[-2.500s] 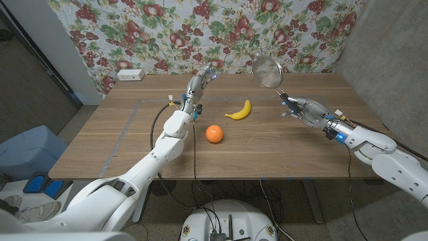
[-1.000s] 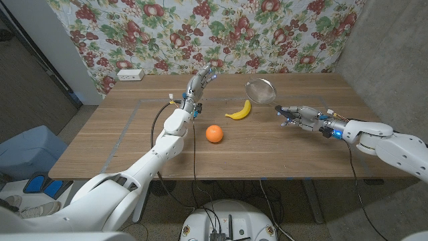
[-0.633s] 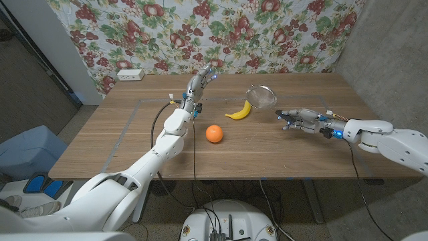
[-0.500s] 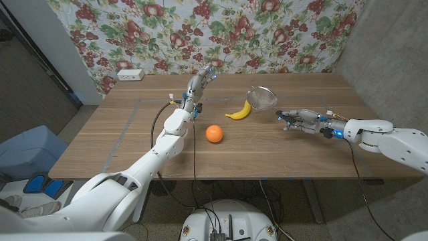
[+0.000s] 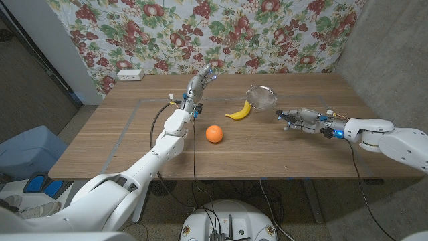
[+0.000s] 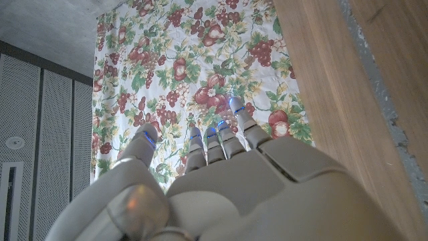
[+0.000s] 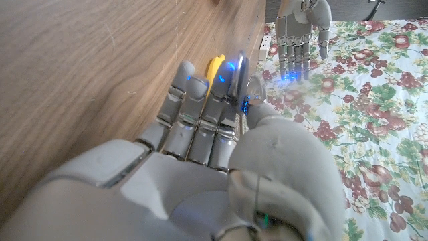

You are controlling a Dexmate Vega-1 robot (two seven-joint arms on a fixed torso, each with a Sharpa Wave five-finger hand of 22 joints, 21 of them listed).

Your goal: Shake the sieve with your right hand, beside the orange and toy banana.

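- Right hand [image 5: 299, 118] grips the sieve [image 5: 262, 96] by its handle; fingers wrapped round it, seen also in right wrist view [image 7: 200, 127]. Hold looks firm, though the thumb side is partly hidden.
- Sieve: mesh bowl sits just beside the toy banana [image 5: 239, 111], on the banana's far-right side as the head cam sees it. Bowel end low, near the table [image 5: 134, 134]; can't tell if the rim touches the wood or hovers just above.
- Key relation: sieve's long axis (handle to bowl) runs from the right hand out toward the banana, i.e. leftward and slightly away from the robot. Bowl end points at the banana, handle end stays in the hand.
- Orange [image 5: 214, 134] lies nearer the robot than the banana, on its left-front side; further from the sieve than the banana is.
- Left hand [image 5: 198, 87] is held about level beyond the banana's left side, fingers apart and straight, holding nothing; same in left wrist view [image 6: 221, 181].
- Right hand is the nearer to the sieve, and already has it; left plays no part.
- Judgement: sieve is in the right spot, so the shake should be up-and-down strokes.
- Risk: bowl clipping the banana tip, given how close they sit.
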